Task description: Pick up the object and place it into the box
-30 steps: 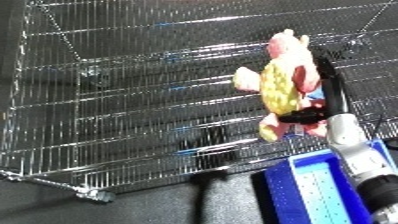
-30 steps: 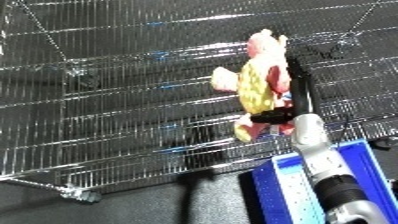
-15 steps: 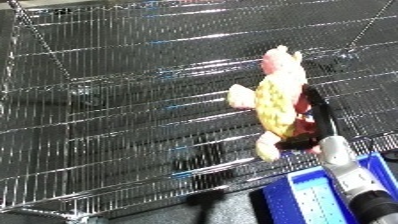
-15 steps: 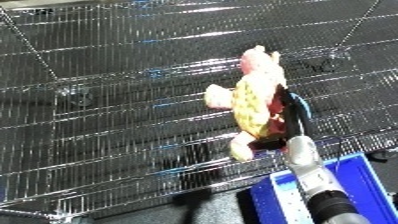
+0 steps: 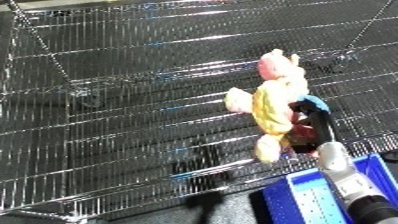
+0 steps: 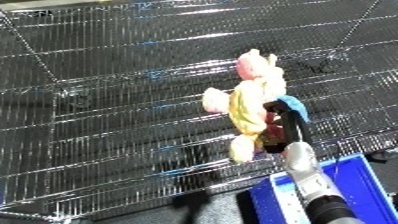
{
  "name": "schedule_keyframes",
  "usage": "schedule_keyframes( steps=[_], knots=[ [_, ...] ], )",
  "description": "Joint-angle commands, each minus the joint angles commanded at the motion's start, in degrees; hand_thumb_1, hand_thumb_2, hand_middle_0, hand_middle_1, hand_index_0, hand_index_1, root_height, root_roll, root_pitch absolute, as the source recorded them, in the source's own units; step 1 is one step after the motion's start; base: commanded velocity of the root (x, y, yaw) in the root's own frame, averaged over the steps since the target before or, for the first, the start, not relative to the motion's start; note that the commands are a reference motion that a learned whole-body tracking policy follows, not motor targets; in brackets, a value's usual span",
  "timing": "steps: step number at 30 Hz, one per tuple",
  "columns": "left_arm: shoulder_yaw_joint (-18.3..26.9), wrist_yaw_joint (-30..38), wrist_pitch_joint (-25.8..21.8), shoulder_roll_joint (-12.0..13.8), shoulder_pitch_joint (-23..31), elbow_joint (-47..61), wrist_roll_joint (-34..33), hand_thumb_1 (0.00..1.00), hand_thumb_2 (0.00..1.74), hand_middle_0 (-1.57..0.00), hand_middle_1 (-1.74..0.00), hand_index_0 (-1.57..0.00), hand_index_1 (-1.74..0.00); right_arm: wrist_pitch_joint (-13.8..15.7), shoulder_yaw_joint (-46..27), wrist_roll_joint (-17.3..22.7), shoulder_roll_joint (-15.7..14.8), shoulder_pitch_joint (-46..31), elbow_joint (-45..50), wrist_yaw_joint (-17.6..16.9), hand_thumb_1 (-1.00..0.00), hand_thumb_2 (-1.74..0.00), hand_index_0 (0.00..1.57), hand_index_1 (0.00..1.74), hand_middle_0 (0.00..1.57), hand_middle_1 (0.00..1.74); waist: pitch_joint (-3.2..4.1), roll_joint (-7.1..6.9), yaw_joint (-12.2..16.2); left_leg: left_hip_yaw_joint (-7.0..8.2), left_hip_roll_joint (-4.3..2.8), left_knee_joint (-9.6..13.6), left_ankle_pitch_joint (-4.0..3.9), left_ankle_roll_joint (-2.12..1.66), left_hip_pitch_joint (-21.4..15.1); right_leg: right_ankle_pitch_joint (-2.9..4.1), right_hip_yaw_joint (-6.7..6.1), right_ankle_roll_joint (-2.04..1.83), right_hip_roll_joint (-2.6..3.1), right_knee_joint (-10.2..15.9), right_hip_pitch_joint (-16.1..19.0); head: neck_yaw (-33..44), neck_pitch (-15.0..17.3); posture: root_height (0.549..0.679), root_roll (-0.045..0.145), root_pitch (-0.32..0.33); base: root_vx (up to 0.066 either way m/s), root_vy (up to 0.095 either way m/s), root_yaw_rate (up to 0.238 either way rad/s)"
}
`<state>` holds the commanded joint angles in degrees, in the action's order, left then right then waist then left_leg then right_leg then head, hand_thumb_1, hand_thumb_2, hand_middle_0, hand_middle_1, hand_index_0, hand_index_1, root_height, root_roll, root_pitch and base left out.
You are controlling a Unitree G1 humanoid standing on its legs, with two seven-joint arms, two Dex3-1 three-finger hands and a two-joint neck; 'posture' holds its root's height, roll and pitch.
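Left eye view shows the plush toy (image 5: 274,107), a yellow-bodied figure with a pink head and pale limbs, held upright above the wire rack (image 5: 124,100). Its head points toward the far side of the rack and its lower limb hangs down toward the near edge. A small blue part sits at its right side, against the black fingers.

The right hand (image 5: 309,131) is curled round the toy from the right and behind, its black fingers closed on the toy's body and lower half. Its white and silver forearm (image 6: 306,172) comes up from the lower right corner.

Just below and to the right of the toy, at the bottom edge of the view, lies the blue bin (image 6: 355,182), only partly in frame, with the forearm crossing over it. The toy is not over the bin's opening; it is above the near part of the rack, just beside the bin's far edge.

The rack's shiny wire grid fills most of the view, sloping over a dark floor (image 5: 222,205) beneath. The left hand does not appear.
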<state>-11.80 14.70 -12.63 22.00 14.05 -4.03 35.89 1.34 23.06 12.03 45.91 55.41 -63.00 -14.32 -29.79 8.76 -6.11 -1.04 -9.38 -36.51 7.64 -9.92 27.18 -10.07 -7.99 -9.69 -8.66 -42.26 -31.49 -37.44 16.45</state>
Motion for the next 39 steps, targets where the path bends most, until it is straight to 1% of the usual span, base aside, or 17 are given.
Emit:
schedule_keyframes(
  steps=[5, 9, 13, 16, 20, 23, 27, 29, 32, 36, 39],
  knots=[
    [0.43, -0.33, -0.43, 0.16, 0.33, -0.09, 0.23, 1.0, 1.74, -1.57, -1.74, -1.57, -1.74, 0.01, -0.34, 0.15, -0.43, -0.49, 0.42, -0.75, -1.0, -1.74, 1.57, 1.74, 1.57, 1.74, 0.0, -0.23, 0.04, 0.06, -0.1, 0.14, -0.02, -0.09, -0.49, 0.22, 0.14, -0.01, -0.11, 0.15, 0.51, -0.64, 0.35, 0.625, 0.056, -0.012, -0.017, -0.008, -0.004],
    [0.29, -0.82, -0.54, 0.43, -0.07, -0.53, 0.25, 1.0, 1.74, -1.57, -1.74, -1.57, -1.74, 0.19, -0.98, 0.47, 0.17, -1.11, 1.23, -1.25, -1.0, -1.74, 1.57, 1.74, 1.57, 1.74, 0.0, -0.56, 0.16, 0.08, -0.17, 0.18, -0.07, -0.17, -0.96, 0.52, 0.28, -0.05, -0.27, 0.41, 1.1, -1.21, 0.33, 0.625, 0.056, -0.021, -0.03, -0.013, 0.015],
    [0.07, -1.12, -0.44, 0.42, -0.99, -1.48, 0.01, 1.0, 1.74, -1.57, -1.74, -1.57, -1.74, 0.77, -2.07, 0.67, 0.79, -2.65, 3.31, -1.8, -1.0, -1.74, 1.57, 1.74, 1.57, 1.74, 0.0, -1.02, 0.61, 0.11, -0.27, 0.36, -0.09, -0.16, -1.73, 0.91, 0.28, -0.15, -0.44, 0.95, 1.98, -1.75, -0.02, 0.626, 0.056, -0.034, -0.028, -0.005, -0.016],
    [0.11, -1.13, -0.3, 0.29, -1.68, -2.23, -0.22, 1.0, 1.74, -1.57, -1.74, -1.57, -1.74, 1.37, -3.42, 0.71, 1.24, -4.47, 6.05, -2.56, -1.0, -1.74, 1.57, 1.74, 1.57, 1.74, 0.0, -1.43, 1.29, 0.26, -0.34, 0.54, -0.03, -0.1, -2.51, 1.09, 0.24, -0.24, -0.55, 1.38, 2.83, -2.09, -0.06, 0.627, 0.056, -0.046, -0.023, 0.006, -0.021],
    [0.13, -1.1, -0.05, 0.06, -2.28, -3.14, -0.83, 1.0, 1.74, -1.57, -1.74, -1.57, -1.74, 2.38, -5.72, -0.29, 2.49, -7.71, 11.61, -4.06, -1.0, -1.74, 1.57, 1.74, 1.57, 1.74, 0.0, -2.07, 2.48, 0.5, -0.46, 0.41, 0.26, 0.16, -3.6, 1.17, 0.12, -0.37, -0.7, 1.42, 3.79, -3.16, 0.08, 0.626, 0.056, -0.065, -0.018, 0.01, -0.035],
    [0.23, -1.21, 0.17, -0.07, -2.75, -3.77, -1.37, 1.0, 1.74, -1.57, -1.74, -1.57, -1.74, 3.18, -8.29, -1.55, 3.7, -11.41, 17.06, -5.36, -1.0, -1.74, 1.57, 1.74, 1.57, 1.74, 0.0, -2.66, 3.55, 0.66, -0.59, 0.07, 0.51, 0.37, -4.26, 1.35, -0.04, -0.52, -0.82, 1.46, 4.42, -3.4, 0.24, 0.625, 0.056, -0.081, -0.016, 0.006, -0.055],
    [0.78, -1.13, 0.61, -0.55, -3.32, -4.69, -2.23, 1.0, 1.74, -1.57, -1.74, -1.57, -1.74, 4.55, -14.91, -2.1, 4.29, -19.93, 27.32, -6.85, -1.0, -1.74, 1.57, 1.74, 1.57, 1.74, 0.0, -3.74, 5.33, 0.92, -0.84, -0.62, 0.86, 0.66, -4.9, 1.54, -0.3, -0.64, -0.84, 1.42, 5.18, -4.37, 0.67, 0.623, 0.056, -0.103, -0.016, 0.004, -0.067],
    [1.01, -0.91, 0.89, -0.97, -3.53, -5.29, -2.52, 1.0, 1.74, -1.57, -1.74, -1.57, -1.74, 5.1, -19.15, -2.28, 3.65, -24.7, 33.02, -7.93, -1.0, -1.74, 1.57, 1.74, 1.57, 1.74, 0.0, -4.22, 6.14, 1.03, -0.96, -0.98, 1.01, 0.8, -5.2, 1.55, -0.36, -0.62, -0.79, 1.26, 5.57, -5.1, 1.42, 0.621, 0.056, -0.116, -0.01, -0.002, -0.04],
    [0.96, -0.57, 1.24, -1.56, -4.02, -6.25, -2.82, 1.0, 1.74, -1.57, -1.74, -1.57, -1.74, 5.65, -24.68, -3.18, 2.32, -30.46, 39.66, -9.84, -1.0, -1.74, 1.57, 1.74, 1.57, 1.74, 0.0, -4.78, 7.12, 1.22, -1.13, -1.41, 1.14, 0.89, -5.67, 1.58, -0.42, -0.59, -0.69, 1.13, 6.18, -5.98, 1.99, 0.619, 0.057, -0.135, -0.007, -0.007, -0.033],
    [0.65, -0.56, 1.81, -1.75, -4.65, -6.59, -3.39, 1.0, 1.74, -1.57, -1.74, -1.57, -1.74, 6.05, -30.52, -4.93, 1.26, -36.33, 45.77, -11.55, -1.0, -1.74, 1.57, 1.74, 1.57, 1.74, 0.0, -5.34, 8.16, 1.41, -1.44, -1.52, 1.08, 0.93, -6.48, 1.73, -0.49, -0.59, -0.62, 1.26, 7.11, -7.65, 2.25, 0.618, 0.058, -0.158, -0.014, -0.016, -0.024],
    [0.74, -0.72, 2.33, -1.88, -4.75, -6.53, -3.64, 1.0, 1.74, -1.57, -1.74, -1.57, -1.74, 6.08, -34.2, -6.42, 0.93, -40.34, 49.48, -12.03, -1.0, -1.74, 1.57, 1.74, 1.57, 1.74, 0.0, -5.65, 9.02, 1.59, -1.66, -1.48, 1.09, 0.97, -7.3, 1.79, -0.61, -0.58, -0.48, 1.29, 7.89, -9.26, 2.89, 0.617, 0.059, -0.175, -0.01, -0.025, -0.039]
  ],
)
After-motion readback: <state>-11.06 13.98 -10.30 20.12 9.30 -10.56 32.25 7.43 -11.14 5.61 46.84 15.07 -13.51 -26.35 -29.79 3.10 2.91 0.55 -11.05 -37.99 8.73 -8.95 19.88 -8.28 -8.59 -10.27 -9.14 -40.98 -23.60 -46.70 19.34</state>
